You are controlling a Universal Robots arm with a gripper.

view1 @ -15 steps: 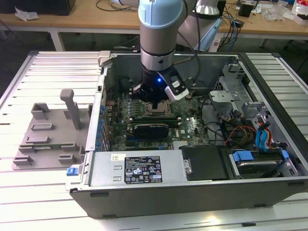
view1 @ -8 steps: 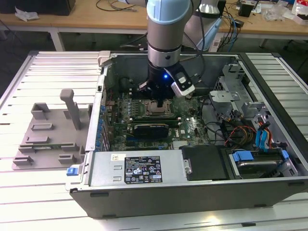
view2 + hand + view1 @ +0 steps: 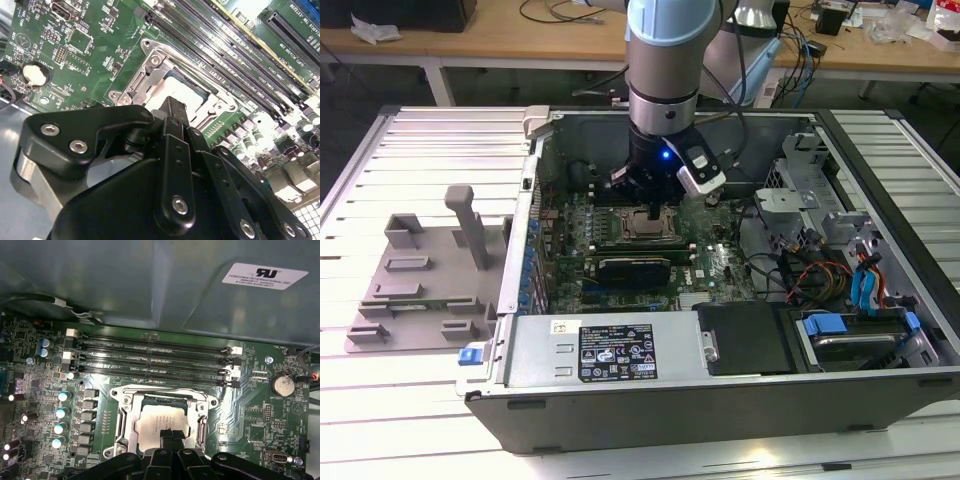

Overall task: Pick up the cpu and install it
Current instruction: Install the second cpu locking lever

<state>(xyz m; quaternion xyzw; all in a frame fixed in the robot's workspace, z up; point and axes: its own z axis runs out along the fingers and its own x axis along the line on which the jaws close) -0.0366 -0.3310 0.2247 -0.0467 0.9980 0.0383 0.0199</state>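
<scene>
Hand (image 3: pixel 171 436) low over cpu (image 3: pixel 159 425) seated in socket (image 3: pixel 159 421); fingers close together, grip perhaps none, cannot tell.

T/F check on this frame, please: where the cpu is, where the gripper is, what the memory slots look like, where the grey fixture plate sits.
1. The cpu lies inside the socket frame on the motherboard. True.
2. The gripper hangs over the grey fixture plate. False: it is right above the cpu, inside the computer case.
3. The memory slots beside the socket are mostly empty. True.
4. The fixture plate sits inside the case. False: it lies outside, on the exterior view's left.
</scene>
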